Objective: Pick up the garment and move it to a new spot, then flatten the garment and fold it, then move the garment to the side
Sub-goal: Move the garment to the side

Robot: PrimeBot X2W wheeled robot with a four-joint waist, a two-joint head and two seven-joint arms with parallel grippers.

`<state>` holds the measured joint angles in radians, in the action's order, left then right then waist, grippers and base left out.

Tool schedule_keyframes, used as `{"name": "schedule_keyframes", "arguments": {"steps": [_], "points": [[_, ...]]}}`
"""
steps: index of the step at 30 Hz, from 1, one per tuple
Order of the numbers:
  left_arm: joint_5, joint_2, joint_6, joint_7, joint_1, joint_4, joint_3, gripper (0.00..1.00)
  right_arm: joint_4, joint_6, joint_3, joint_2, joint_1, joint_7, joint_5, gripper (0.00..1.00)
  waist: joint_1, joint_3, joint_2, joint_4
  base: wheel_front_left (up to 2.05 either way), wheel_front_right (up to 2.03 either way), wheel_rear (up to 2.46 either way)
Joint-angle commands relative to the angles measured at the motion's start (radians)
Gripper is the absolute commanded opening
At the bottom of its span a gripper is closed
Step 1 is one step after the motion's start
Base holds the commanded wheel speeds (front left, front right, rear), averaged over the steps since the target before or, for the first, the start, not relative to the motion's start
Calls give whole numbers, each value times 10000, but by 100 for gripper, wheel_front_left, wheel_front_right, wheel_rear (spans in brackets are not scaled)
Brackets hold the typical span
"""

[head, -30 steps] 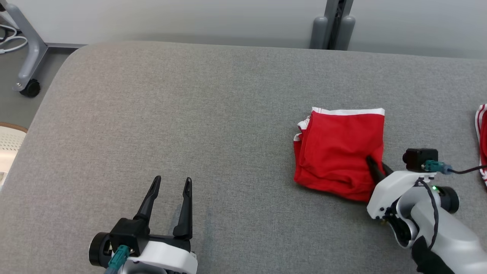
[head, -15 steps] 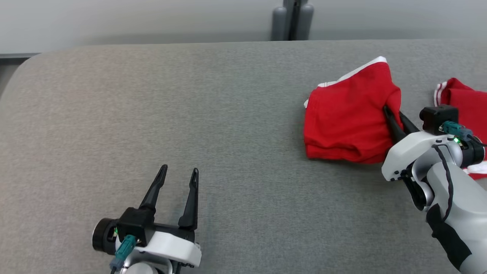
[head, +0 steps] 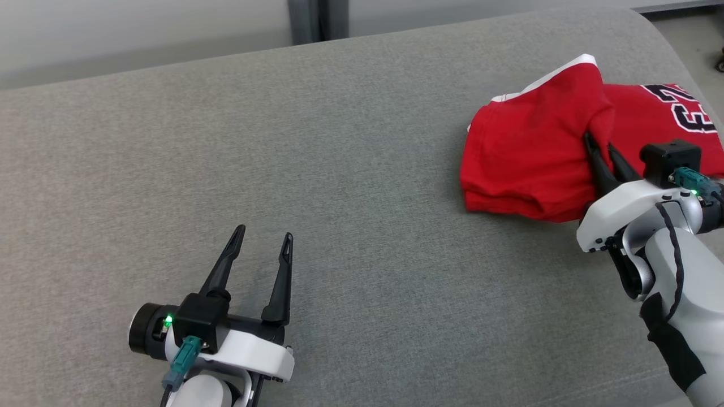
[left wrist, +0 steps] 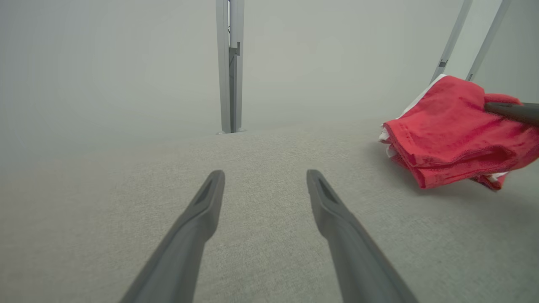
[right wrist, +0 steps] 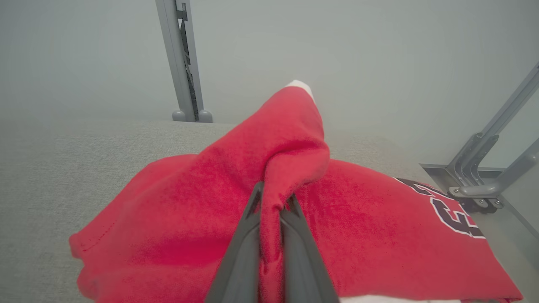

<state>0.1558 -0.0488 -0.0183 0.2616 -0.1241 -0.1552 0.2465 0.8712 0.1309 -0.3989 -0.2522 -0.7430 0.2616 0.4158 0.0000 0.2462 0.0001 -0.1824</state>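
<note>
The garment is a folded red cloth with white trim, held up over the right of the grey padded table. My right gripper is shut on its right edge, and the pinched fold rises into a peak. The right wrist view shows the fabric bunched between the fingers of that gripper, with the garment draping left. My left gripper stands open over bare table at the lower left, holding nothing. From the left wrist, the left gripper points forward and the garment is at the right.
A second red jersey with black numerals lies just behind the held garment, near the table's rounded right end; it is also in the right wrist view. A grey metal post stands behind the table. Bare table stretches left and front.
The head camera has turned to the right. My right gripper has lifted the garment and carried it rightward toward the numbered jersey, its pinched edge now raised. The left gripper has stayed open but has moved over the table.
</note>
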Motion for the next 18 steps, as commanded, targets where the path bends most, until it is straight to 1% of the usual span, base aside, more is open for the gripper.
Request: {"name": "schedule_keyframes", "arguments": {"steps": [1, 5, 7, 8, 18], "points": [[-102, -45, 51, 39, -185, -19, -39, 100, -31, -1, 4, -67, 26, 46, -106, 0, 0, 250, -1, -405, 0, 0, 0], [-298, -70, 213, 39, -425, -87, -33, 100, 64, -1, -156, -430, -358, 46, -330, 0, 0, 538, -1, -597, 0, 0, 0], [-376, -98, 287, 37, -520, -90, -30, 100, 140, -1, -266, -736, -577, 47, -395, 0, 0, 717, -1, -595, 0, 0, 0], [-451, -123, 360, 37, -629, -69, -37, 100, 229, -1, -396, -1053, -786, 47, -480, 0, 0, 888, -1, -540, 0, 0, 0], [-589, -291, 436, 39, -1268, -11, -396, 100, 403, -3, -965, -2736, -1627, 47, -1092, 0, 0, 1641, -1, 152, 0, 0, 0]]}}
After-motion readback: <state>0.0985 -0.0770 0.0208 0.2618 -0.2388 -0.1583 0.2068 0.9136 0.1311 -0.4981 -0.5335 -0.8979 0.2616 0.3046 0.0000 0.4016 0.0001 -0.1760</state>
